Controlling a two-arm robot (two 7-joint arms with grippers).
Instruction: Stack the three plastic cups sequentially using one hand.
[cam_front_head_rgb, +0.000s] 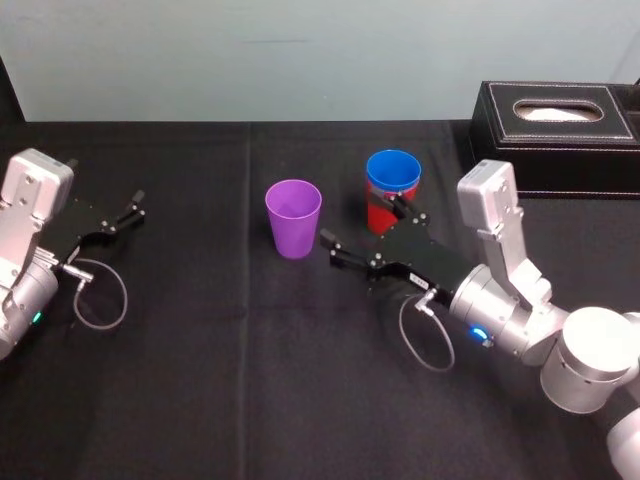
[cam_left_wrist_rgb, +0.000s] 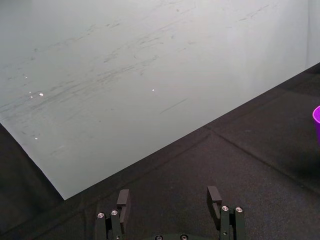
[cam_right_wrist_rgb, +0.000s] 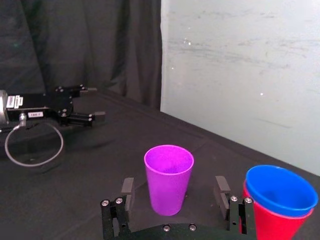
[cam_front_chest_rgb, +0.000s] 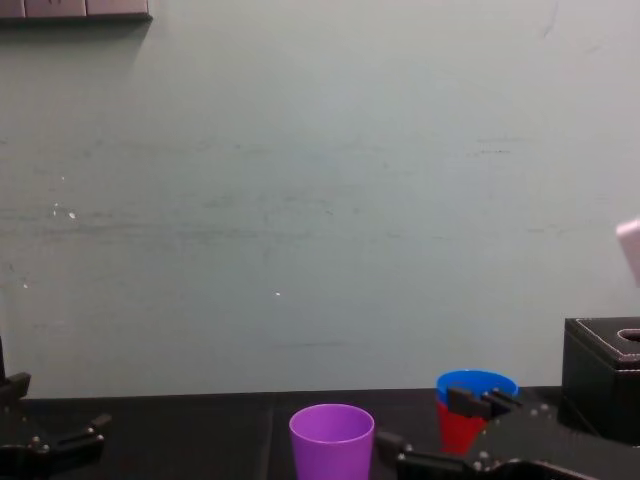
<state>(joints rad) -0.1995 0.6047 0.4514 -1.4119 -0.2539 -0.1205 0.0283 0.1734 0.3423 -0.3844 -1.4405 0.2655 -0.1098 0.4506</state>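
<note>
Fingers (cam_right_wrist_rgb: 128, 192) of right gripper (cam_front_head_rgb: 362, 222) wide apart, near upright purple cup (cam_front_head_rgb: 293, 218)

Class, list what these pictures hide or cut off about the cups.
Red plastic cup: inside hidden by the blue plastic cup nested in it, head view.
Purple plastic cup: nearly all cut off by the left wrist view's edge.
Chest view: the right end effector covers part of the red cup.

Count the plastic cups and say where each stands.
3. The purple cup stands alone; the blue cup is nested in the red cup to its right. The open right tool is close in front of both; the left tool is parked at left.
</note>
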